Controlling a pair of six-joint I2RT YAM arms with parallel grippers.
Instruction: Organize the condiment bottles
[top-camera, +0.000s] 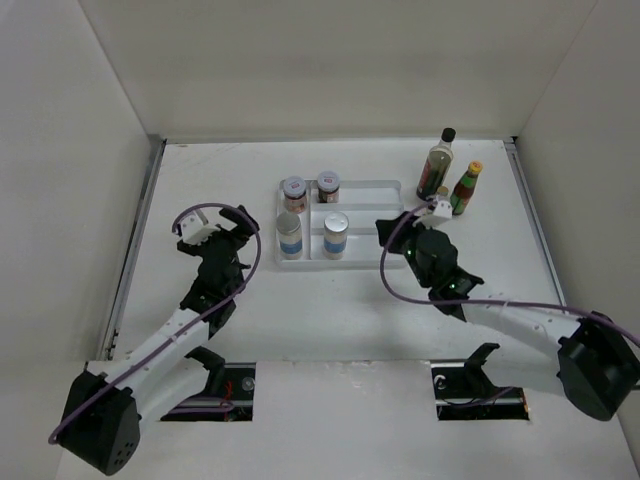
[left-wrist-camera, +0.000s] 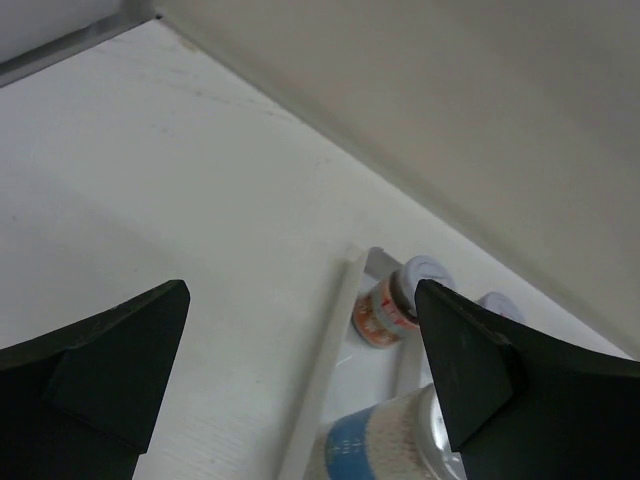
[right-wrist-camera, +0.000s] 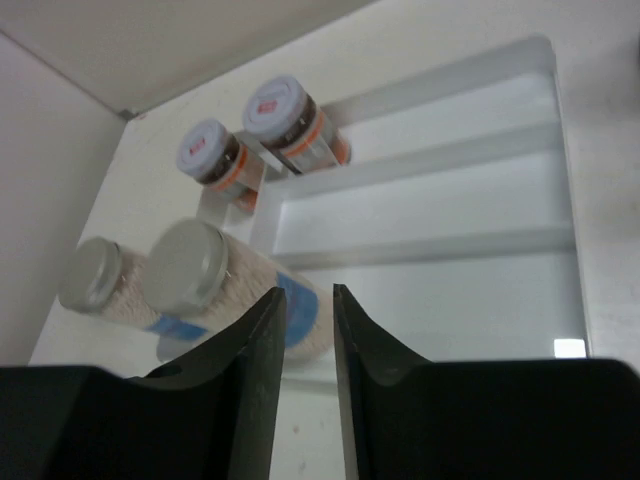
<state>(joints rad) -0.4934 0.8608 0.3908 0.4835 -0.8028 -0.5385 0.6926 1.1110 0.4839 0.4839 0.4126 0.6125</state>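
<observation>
A white tiered tray (top-camera: 368, 190) lies mid-table. On its back step stand two short reddish-brown spice jars (top-camera: 293, 192) (top-camera: 329, 186). On its front step stand two silver-lidded blue-labelled jars (top-camera: 289, 235) (top-camera: 336, 233). A tall dark black-capped bottle (top-camera: 437, 160) and a yellow-capped red sauce bottle (top-camera: 466, 188) stand on the table right of the tray. My left gripper (top-camera: 215, 235) (left-wrist-camera: 300, 300) hangs wide open and empty, left of the tray. My right gripper (top-camera: 384, 227) (right-wrist-camera: 310, 292) is at the tray's right end, its jaws nearly together with nothing between them.
White walls close in the table at the back and on both sides. From the left wrist, the tray rim (left-wrist-camera: 325, 370), a spice jar (left-wrist-camera: 385, 310) and a blue-labelled jar (left-wrist-camera: 385, 440) show. The right wrist looks along the tray steps (right-wrist-camera: 450, 230) to the jars.
</observation>
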